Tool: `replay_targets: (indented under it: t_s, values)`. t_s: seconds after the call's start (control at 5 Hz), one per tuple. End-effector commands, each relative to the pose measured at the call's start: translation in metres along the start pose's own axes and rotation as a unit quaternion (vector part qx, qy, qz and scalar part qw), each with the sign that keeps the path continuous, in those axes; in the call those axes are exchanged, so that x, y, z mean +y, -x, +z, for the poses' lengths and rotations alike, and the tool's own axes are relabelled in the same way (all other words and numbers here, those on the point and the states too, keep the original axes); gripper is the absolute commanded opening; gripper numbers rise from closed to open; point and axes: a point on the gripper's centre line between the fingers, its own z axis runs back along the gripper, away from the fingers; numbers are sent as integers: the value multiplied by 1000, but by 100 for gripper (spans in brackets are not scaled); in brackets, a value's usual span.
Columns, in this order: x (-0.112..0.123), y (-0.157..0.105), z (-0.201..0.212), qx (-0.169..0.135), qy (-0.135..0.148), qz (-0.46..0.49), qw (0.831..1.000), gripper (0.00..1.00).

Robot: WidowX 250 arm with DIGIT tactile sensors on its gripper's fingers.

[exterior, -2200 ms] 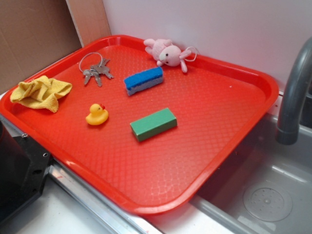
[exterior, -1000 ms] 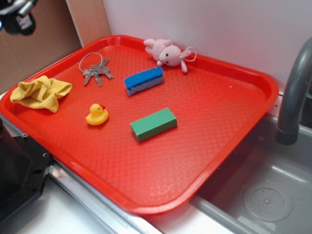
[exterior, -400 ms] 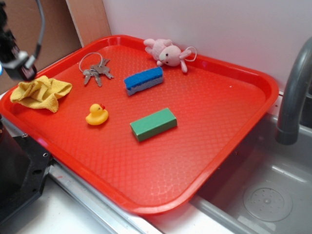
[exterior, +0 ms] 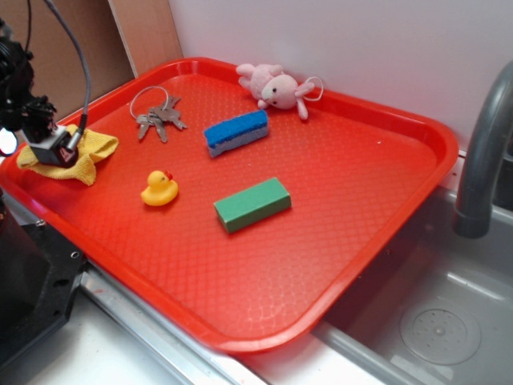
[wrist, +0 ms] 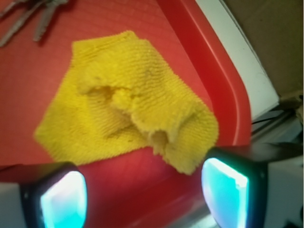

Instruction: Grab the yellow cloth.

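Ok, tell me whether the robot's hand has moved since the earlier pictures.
Yes. The hand came down from the upper left corner and now sits over the wrinkled yellow fabric cloth, left of the metal keys.

This looks like a toy kitchen set up as a robot test station. At the right of the frame a grey plastic sink (exterior: 449, 321) with a moulded drain sits under a grey faucet (exterior: 485, 152). A red serving tray (exterior: 377, 233) lies on the counter (exterior: 104, 353), with cardboard panels (exterior: 56, 48) at upper left and a plain white wall (exterior: 361, 40) behind.
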Motion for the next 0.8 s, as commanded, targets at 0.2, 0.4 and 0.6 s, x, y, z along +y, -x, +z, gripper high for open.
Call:
replay_targets:
  t_s: [0.2, 0.4, 0.6]
  values:
    - [20, -27, -23, -2, -36, 31, 999, 100]
    - [21, -39, -26, -6, -41, 39, 998, 100]
    - [19, -42, -31, -6, -33, 28, 999, 0]
